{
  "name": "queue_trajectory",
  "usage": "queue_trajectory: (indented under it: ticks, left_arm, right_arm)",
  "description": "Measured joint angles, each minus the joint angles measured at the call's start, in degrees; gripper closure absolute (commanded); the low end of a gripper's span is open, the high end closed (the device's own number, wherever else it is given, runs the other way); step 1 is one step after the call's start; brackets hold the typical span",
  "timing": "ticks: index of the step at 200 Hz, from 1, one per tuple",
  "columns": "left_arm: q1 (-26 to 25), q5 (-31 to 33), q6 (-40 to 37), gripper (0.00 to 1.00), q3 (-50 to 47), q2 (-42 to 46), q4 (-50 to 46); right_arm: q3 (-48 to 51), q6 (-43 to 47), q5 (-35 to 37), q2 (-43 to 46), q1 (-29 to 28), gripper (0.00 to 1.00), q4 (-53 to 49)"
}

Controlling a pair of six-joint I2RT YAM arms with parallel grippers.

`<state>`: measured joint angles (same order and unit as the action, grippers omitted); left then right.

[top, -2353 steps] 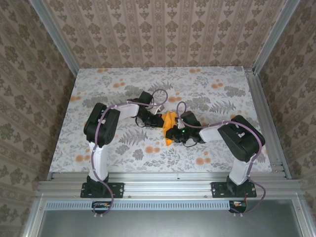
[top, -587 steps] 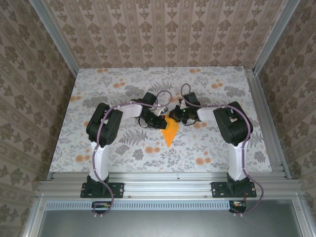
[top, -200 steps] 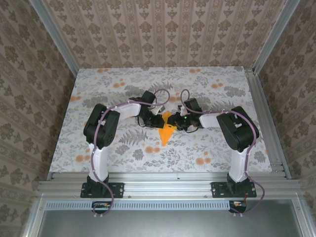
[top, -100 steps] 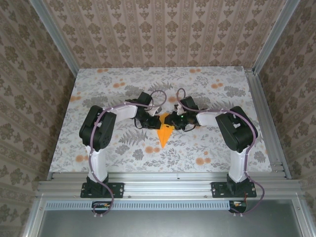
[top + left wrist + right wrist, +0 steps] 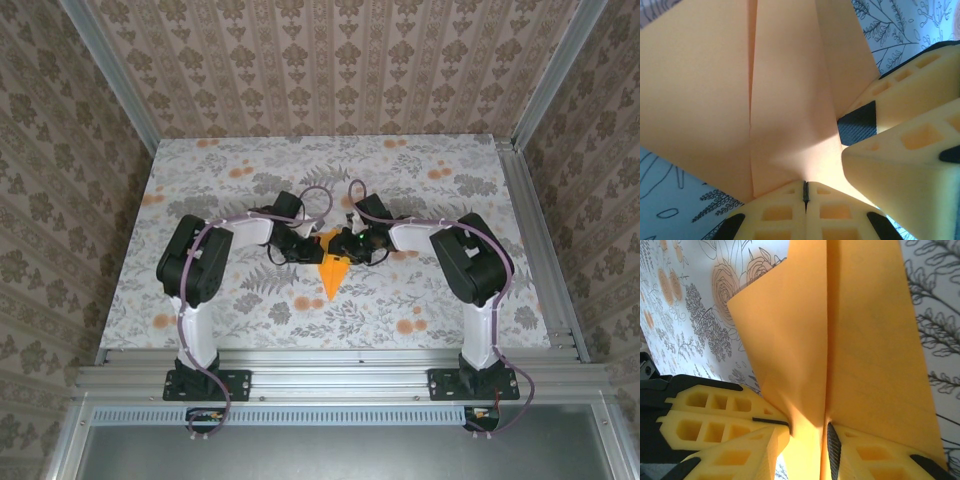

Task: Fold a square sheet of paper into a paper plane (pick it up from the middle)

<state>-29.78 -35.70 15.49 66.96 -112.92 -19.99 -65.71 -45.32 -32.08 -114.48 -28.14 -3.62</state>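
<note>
shifted left, the paper plane (image 5: 333,271) lies lengthwise, nose pointing nearward.

Table (image 5: 200,180) covered in pale floral cloth, grey fern and leaf prints, small orange flower prints (image 5: 440,172) scattered. Same leaf pattern close up in the left wrist view (image 5: 890,25) and right wrist view (image 5: 690,305). Damask wallpaper walls (image 5: 330,60) on three sides. Metal rail (image 5: 340,380) along near edge, grey panel (image 5: 340,455) below it.
</note>
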Motion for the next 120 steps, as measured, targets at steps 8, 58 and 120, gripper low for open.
queue_trajectory:
  ticks: [8,58,120]
  left_arm:
    - [0.1,-0.2,0.0,1.0,-0.3,0.1,0.3]
    - [0.6,-1.1,0.0,1.0,-0.6,0.1,0.7]
    - [1.0,-1.6,0.0,1.0,-0.6,0.1,0.3]
  right_arm:
    - [-0.1,0.0,0.0,0.0,-0.1,0.65,0.0]
    - [-0.2,-1.5,-1.2,-0.7,-0.4,0.67,2.1]
    - [0.2,-2.4,-1.4,-0.7,-0.7,0.69,3.3]
